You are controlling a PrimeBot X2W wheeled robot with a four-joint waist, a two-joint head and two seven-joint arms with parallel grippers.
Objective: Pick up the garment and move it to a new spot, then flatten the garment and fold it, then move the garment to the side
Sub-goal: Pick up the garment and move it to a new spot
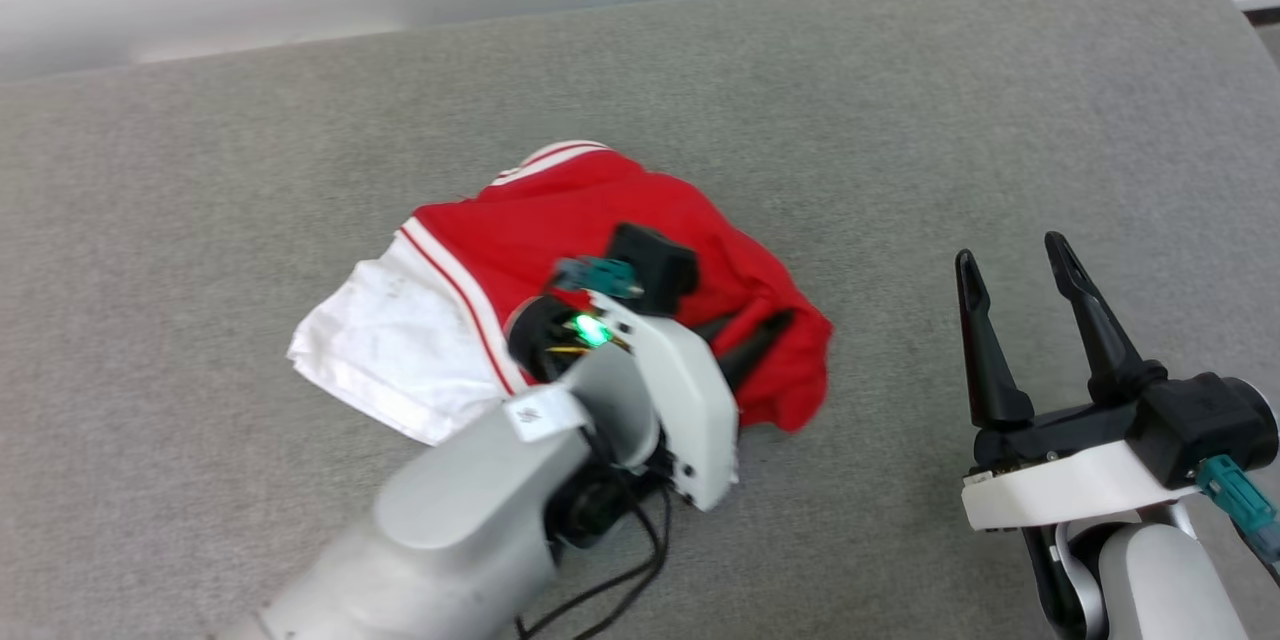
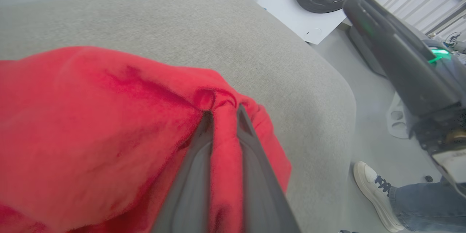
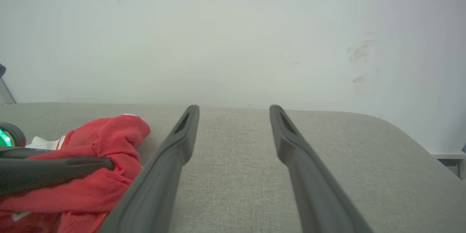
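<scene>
Now we see left gripper (image 2: 222, 111) clenched on thin red fold of shirt (image 1: 560, 220), bunched mid-cushion (image 1: 900, 100). Right gripper (image 1: 1010, 252) spread, empty, well apart. Our worry: small pinch may slip on lift; single hold leaves shirt dragging, crumpled.

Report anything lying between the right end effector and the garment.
Nothing visible does: only the grey surface lies between the open right end effector and the garment. The left end effector is shut on its red fabric.
</scene>
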